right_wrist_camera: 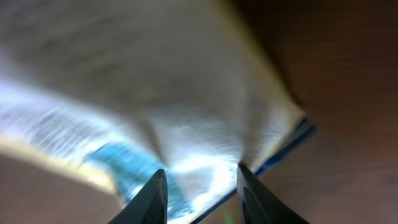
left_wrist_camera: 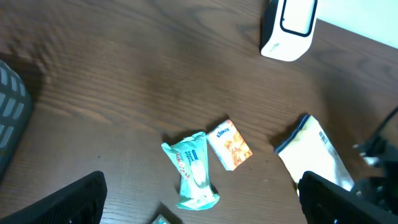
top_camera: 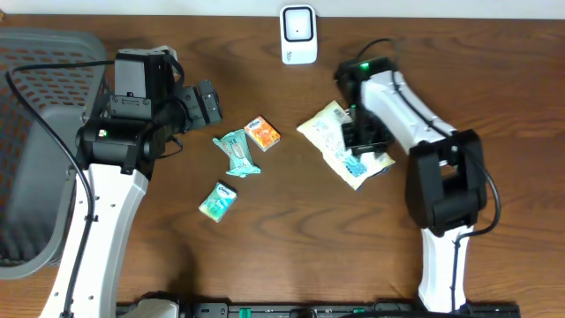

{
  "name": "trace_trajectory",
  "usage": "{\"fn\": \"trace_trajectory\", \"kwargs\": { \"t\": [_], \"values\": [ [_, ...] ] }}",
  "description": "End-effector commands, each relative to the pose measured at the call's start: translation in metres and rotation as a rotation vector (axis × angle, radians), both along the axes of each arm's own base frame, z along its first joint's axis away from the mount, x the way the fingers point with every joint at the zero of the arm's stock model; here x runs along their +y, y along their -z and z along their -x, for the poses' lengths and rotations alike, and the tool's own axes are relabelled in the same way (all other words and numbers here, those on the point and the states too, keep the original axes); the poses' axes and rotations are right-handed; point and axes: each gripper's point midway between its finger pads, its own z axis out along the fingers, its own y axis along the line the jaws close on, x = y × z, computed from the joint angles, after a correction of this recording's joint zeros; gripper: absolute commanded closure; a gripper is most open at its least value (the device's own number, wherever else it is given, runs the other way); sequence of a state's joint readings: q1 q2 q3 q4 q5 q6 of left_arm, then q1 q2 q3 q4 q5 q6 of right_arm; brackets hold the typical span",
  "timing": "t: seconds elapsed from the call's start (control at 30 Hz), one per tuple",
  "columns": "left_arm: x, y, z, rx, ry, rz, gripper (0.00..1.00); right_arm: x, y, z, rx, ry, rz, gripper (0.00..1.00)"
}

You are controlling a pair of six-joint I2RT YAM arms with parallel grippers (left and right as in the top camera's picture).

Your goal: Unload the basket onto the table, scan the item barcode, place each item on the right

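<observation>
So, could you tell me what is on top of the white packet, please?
The right arm's fingers sit over the upper right side of the white packet, hiding that part; whether they grip it is unclear. The rest lies uncovered.

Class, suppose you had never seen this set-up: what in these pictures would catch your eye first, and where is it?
Most likely the right gripper, low over the white pouch just right of the centre of the table. Next comes the white scanner standing at the far edge. After that, the teal packet and orange box lying mid-table.
</observation>
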State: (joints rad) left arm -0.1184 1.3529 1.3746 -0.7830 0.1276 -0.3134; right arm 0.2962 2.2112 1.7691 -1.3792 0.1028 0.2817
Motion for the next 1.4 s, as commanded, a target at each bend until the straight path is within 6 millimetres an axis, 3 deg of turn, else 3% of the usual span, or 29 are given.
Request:
{"fn": "trace_trajectory", "kwargs": {
  "t": [0.0,0.2,0.37,0.47,0.87,1.1,1.2,1.37],
  "values": [
    [0.003,-0.001,-0.001,-0.004,-0.007,-0.011,0.02,-0.023,0.002,-0.011,-0.028,0.067,0.001,0.7],
    [0.003,-0.001,-0.001,-0.004,-0.006,-0.01,0.02,0.016,0.002,-0.029,-0.072,0.012,-0.293,0.74],
    [0.003,-0.001,-0.001,-0.005,-0.006,-0.01,0.02,0.057,-0.016,-0.067,-0.245,-0.048,-0.487,0.77],
    [0.003,-0.001,-0.001,-0.004,-0.006,-0.01,0.02,0.077,-0.021,-0.078,-0.299,-0.082,-0.552,0.78],
    [0.003,-0.001,-0.001,-0.004,-0.006,-0.01,0.02,0.147,-0.02,-0.045,-0.259,-0.262,-0.566,0.76],
    [0.003,-0.001,-0.001,-0.005,-0.006,-0.01,0.02,0.172,-0.022,-0.05,-0.318,-0.261,-0.563,0.77],
    [0.003,-0.001,-0.001,-0.004,-0.006,-0.01,0.02,0.189,-0.035,-0.054,-0.345,-0.274,-0.655,0.78],
    [0.003,-0.001,-0.001,-0.004,-0.007,-0.011,0.02,0.197,-0.057,-0.069,-0.401,-0.253,-0.684,0.81]
  ]
}}
